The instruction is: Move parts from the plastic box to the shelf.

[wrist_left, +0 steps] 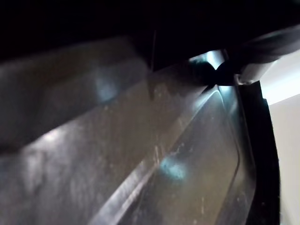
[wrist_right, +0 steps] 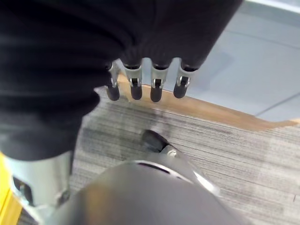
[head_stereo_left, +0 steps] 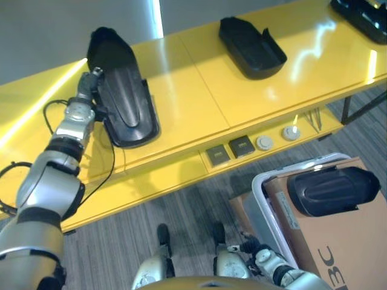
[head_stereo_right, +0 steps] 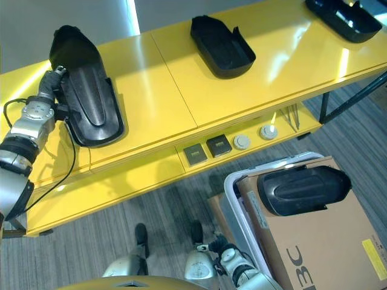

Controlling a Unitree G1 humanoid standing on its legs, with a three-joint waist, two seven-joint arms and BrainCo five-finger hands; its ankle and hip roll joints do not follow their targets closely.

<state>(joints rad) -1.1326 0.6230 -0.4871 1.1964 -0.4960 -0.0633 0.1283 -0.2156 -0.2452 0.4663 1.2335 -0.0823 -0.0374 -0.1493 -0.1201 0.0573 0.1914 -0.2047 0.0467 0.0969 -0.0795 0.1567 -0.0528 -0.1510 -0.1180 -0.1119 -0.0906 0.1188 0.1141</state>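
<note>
A long black moulded part (head_stereo_left: 124,99) is held tilted up above the yellow shelf (head_stereo_left: 193,90) at its left end. My left hand (head_stereo_left: 89,81) grips this part's left edge, and in the left wrist view a dark fingertip (wrist_left: 220,75) presses on its rim, with the part's glossy surface (wrist_left: 140,154) very close. Two more black parts rest on the shelf, one in the middle (head_stereo_left: 251,45) and one at the far right (head_stereo_left: 363,15). Another black part (head_stereo_left: 332,190) lies on a cardboard box in the plastic box (head_stereo_left: 260,181) on the floor. My right hand (wrist_right: 145,89) hangs low with straight fingers, holding nothing.
A brown cardboard box stands in the plastic box under the part. The shelf's lower front ledge carries two dark square sockets (head_stereo_left: 217,155) and two round knobs (head_stereo_left: 264,142). A dark shelf leg (head_stereo_left: 357,106) stands at the right on grey carpet (head_stereo_left: 181,205).
</note>
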